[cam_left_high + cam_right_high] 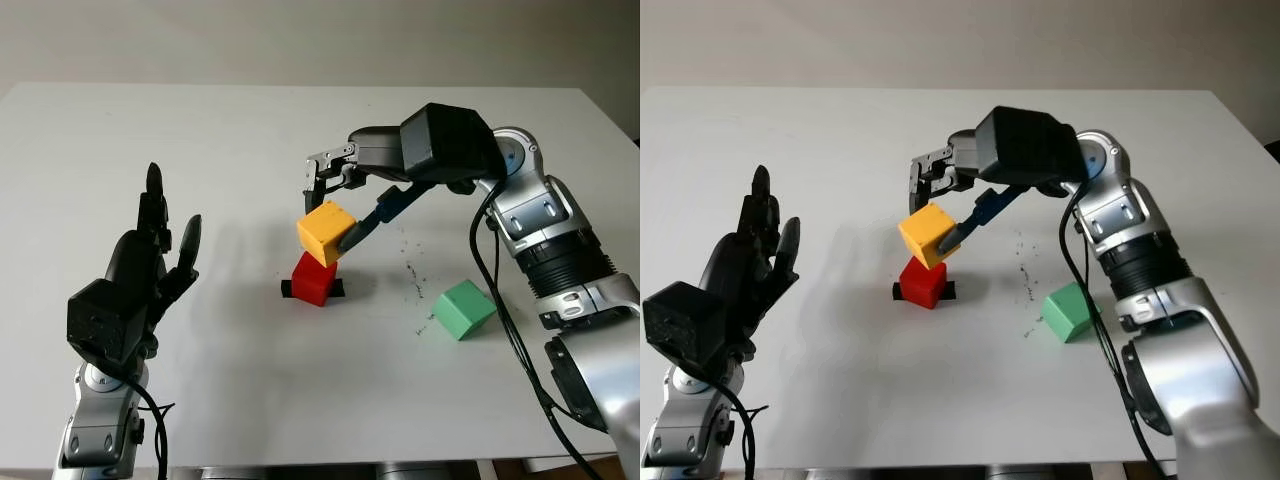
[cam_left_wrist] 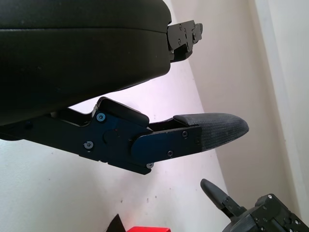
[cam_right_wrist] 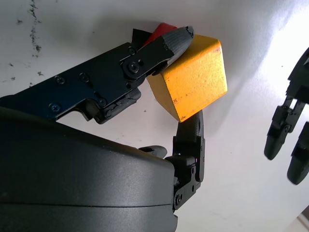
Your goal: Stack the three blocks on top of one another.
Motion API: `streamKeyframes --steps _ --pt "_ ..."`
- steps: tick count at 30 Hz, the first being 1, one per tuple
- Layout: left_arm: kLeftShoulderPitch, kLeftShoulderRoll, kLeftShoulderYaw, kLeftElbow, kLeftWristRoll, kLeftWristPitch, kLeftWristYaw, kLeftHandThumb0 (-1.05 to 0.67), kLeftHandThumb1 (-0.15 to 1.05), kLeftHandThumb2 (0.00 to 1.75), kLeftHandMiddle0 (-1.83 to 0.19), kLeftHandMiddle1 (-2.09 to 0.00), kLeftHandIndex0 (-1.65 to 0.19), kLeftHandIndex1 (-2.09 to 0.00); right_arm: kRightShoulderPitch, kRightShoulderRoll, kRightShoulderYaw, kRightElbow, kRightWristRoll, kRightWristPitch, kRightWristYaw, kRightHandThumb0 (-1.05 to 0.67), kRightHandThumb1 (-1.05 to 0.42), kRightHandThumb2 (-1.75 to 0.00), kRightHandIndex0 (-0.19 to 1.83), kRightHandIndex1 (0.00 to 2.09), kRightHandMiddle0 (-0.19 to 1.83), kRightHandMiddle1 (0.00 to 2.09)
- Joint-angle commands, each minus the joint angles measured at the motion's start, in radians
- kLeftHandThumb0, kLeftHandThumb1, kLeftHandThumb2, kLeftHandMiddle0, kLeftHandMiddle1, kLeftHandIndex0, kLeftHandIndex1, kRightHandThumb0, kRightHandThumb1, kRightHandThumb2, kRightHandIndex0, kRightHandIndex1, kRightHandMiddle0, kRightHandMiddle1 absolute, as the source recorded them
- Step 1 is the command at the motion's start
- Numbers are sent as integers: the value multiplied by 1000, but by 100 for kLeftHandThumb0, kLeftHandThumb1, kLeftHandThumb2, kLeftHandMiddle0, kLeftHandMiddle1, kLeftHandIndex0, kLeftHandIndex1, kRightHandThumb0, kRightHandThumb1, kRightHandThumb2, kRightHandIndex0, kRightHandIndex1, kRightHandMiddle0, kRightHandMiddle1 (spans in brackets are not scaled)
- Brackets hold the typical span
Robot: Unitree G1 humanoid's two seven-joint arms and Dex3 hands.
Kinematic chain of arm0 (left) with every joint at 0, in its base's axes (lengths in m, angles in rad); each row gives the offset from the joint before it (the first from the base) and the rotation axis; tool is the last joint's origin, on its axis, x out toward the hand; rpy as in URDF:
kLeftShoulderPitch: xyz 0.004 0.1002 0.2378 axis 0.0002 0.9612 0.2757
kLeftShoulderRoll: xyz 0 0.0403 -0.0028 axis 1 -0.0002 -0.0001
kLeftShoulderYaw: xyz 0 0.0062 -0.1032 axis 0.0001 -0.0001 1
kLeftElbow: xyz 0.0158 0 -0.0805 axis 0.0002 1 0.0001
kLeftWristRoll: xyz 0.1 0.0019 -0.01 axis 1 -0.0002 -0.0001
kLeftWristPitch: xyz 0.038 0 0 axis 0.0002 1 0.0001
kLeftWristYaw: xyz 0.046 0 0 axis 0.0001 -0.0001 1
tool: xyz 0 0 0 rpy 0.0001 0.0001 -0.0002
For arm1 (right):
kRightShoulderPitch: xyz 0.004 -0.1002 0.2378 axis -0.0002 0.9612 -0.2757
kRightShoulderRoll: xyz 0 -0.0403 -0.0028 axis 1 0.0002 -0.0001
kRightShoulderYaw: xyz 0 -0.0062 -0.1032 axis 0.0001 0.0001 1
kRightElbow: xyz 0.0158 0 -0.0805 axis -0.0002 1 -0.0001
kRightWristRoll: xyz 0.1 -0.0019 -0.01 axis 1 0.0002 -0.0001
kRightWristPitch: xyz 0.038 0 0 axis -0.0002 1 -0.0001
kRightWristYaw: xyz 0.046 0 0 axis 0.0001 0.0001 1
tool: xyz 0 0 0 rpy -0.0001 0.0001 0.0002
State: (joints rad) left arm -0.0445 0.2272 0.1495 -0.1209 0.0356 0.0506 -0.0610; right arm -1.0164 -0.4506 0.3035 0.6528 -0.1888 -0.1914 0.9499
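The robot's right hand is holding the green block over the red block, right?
Not quite. The right hand holds the yellow block, not the green one. The left eye view shows it over the red block, while the green block sits alone on the table. The left hand is open, off to the side.

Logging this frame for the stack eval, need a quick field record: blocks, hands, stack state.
yellow block: held tilted in the right robot hand, just above the red block
red block: on the table, over a black mark
green block: on the table, apart, on the robot's right
left robot hand: open, raised over the table's left side, holding nothing
stack state: yellow not yet released; green not yet stacked
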Motion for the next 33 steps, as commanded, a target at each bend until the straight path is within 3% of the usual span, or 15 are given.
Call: streamKeyframes --steps 1,9,33 --pt "5 -2 -7 -25 7 11 5 -82 105 62 19 -4 19 -2 -38 12 -9 40 12 -38 7 -57 -89 -5 31 3 50 157" --pt "3 -10 -7 -33 3 13 8 -79 105 60 18 -5 19 -3 -54 43 -19 141 16 -120 9 -58 -89 -5 30 3 51 158" --pt "16 -11 3 -59 9 49 23 -81 105 57 14 -6 18 -5 -65 92 -12 236 -10 -183 -29 -58 -92 -5 27 4 43 159"
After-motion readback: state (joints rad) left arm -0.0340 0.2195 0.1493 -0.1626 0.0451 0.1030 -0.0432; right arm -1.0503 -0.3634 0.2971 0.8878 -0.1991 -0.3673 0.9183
